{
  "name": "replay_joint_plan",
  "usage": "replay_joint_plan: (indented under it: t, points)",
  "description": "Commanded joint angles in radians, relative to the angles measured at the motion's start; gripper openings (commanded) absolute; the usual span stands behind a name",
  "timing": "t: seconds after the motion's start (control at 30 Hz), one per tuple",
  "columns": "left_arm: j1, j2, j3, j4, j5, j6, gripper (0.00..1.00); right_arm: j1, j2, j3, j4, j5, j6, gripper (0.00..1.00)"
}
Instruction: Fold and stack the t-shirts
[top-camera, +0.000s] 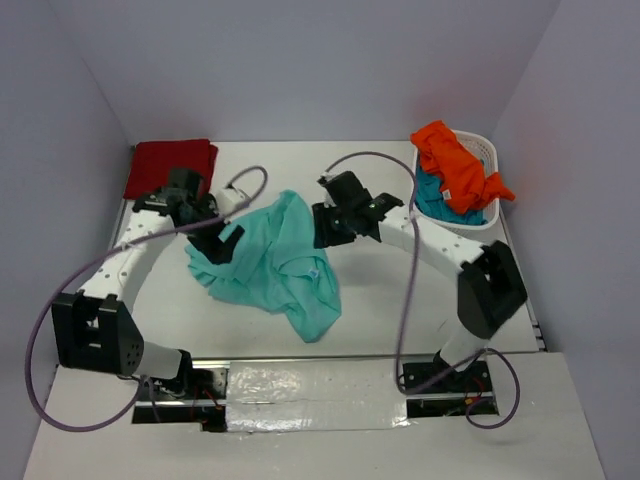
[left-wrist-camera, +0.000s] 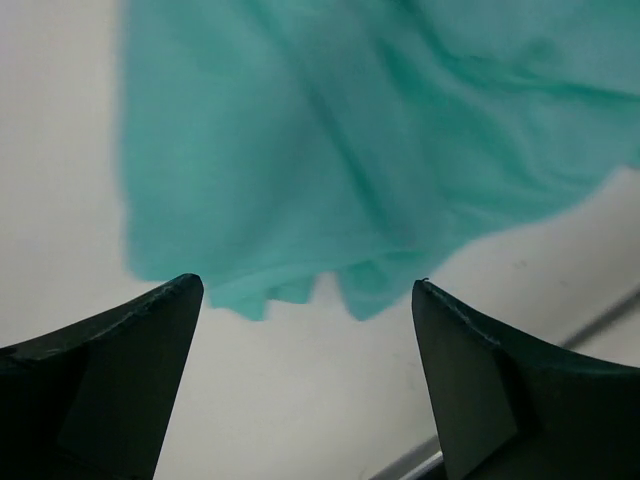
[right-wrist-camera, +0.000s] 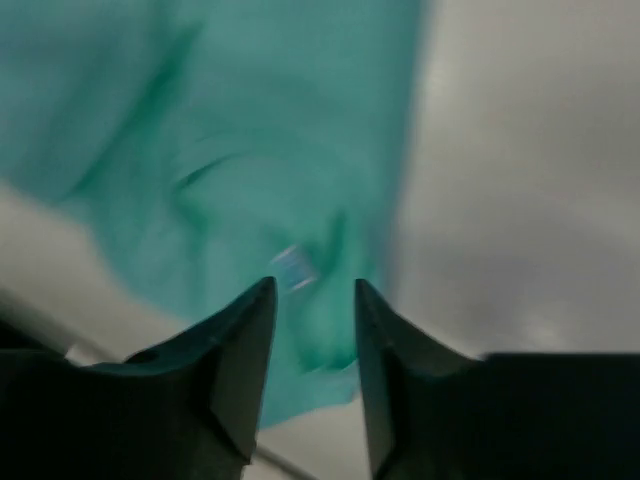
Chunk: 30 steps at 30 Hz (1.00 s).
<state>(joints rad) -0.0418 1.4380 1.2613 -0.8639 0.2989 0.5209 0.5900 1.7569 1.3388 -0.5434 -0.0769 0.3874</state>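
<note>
A light mint-aqua t-shirt (top-camera: 285, 265) lies crumpled in the middle of the white table. My left gripper (top-camera: 225, 243) hovers at its left edge, jaws wide open and empty; in the left wrist view the shirt's hem (left-wrist-camera: 350, 150) hangs just beyond the left gripper (left-wrist-camera: 305, 282). My right gripper (top-camera: 322, 228) is over the shirt's upper right edge, its jaws apart with the cloth (right-wrist-camera: 200, 150) and a small neck label (right-wrist-camera: 292, 265) below the right gripper (right-wrist-camera: 314, 283). A folded dark red t-shirt (top-camera: 170, 165) rests at the back left. The orange t-shirt (top-camera: 455, 165) drapes over the basket, on top of the teal-blue t-shirt (top-camera: 440, 200).
The white mesh basket (top-camera: 488, 150) stands at the back right corner. Purple cables loop from both arms over the table. White walls close in the left, back and right sides. Both arm bases sit at the near edge.
</note>
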Motion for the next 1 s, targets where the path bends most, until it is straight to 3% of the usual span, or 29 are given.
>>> replay_joint_plan:
  t: [0.0, 0.1, 0.17, 0.23, 0.37, 0.43, 0.47, 0.53, 0.57, 0.6, 0.63, 0.67, 0.7, 0.73, 0.87, 0.97]
  points:
    - [-0.125, -0.065, -0.124, 0.134, -0.061, 0.044, 0.96, 0.068, -0.120, -0.026, 0.195, -0.078, -0.083, 0.51]
    - [-0.164, -0.015, -0.178, 0.197, -0.057, 0.015, 0.91, 0.106, 0.021, 0.071, 0.151, -0.043, -0.140, 0.59]
    - [-0.174, 0.057, -0.166, 0.181, -0.028, -0.034, 0.92, 0.108, 0.142, 0.199, 0.116, -0.046, -0.128, 0.69]
    - [-0.176, 0.109, -0.193, 0.228, -0.053, -0.073, 0.93, 0.108, 0.282, 0.355, 0.096, -0.038, -0.117, 0.72]
    - [-0.173, 0.208, -0.186, 0.313, -0.058, -0.120, 0.90, 0.108, 0.515, 0.624, -0.120, 0.011, -0.058, 0.76]
    - [-0.171, 0.237, -0.180, 0.304, 0.008, -0.124, 0.82, 0.110, 0.564, 0.628, -0.133, 0.015, -0.032, 0.78]
    - [-0.173, 0.246, -0.178, 0.287, 0.023, -0.127, 0.67, 0.111, 0.573, 0.622, -0.138, 0.025, -0.022, 0.78]
    - [-0.170, 0.257, -0.191, 0.278, 0.042, -0.124, 0.43, 0.108, 0.590, 0.581, -0.153, 0.048, 0.005, 0.73]
    - [-0.170, 0.257, -0.195, 0.260, 0.043, -0.116, 0.16, 0.105, 0.589, 0.556, -0.151, 0.052, 0.019, 0.58]
    - [-0.165, 0.253, -0.191, 0.250, 0.030, -0.110, 0.02, 0.085, 0.569, 0.498, -0.133, 0.042, 0.034, 0.47]
    - [-0.143, 0.240, -0.169, 0.229, 0.020, -0.110, 0.00, 0.073, 0.511, 0.456, -0.106, 0.025, 0.060, 0.24]
    - [-0.126, 0.240, -0.169, 0.218, 0.014, -0.110, 0.00, 0.058, 0.510, 0.406, -0.077, 0.020, 0.076, 0.24]
    - [-0.083, 0.223, -0.128, 0.210, 0.009, -0.113, 0.00, 0.027, 0.431, 0.317, -0.014, 0.022, 0.085, 0.06]
    - [-0.060, 0.217, -0.105, 0.207, -0.018, -0.119, 0.00, 0.008, 0.390, 0.286, 0.012, 0.022, 0.090, 0.00]
    - [0.023, 0.228, 0.109, 0.192, -0.069, -0.111, 0.00, -0.094, 0.277, 0.313, 0.056, -0.044, -0.003, 0.00]
    - [0.039, 0.326, 0.396, 0.148, -0.022, -0.078, 0.00, -0.171, 0.283, 0.460, 0.031, -0.128, -0.105, 0.00]
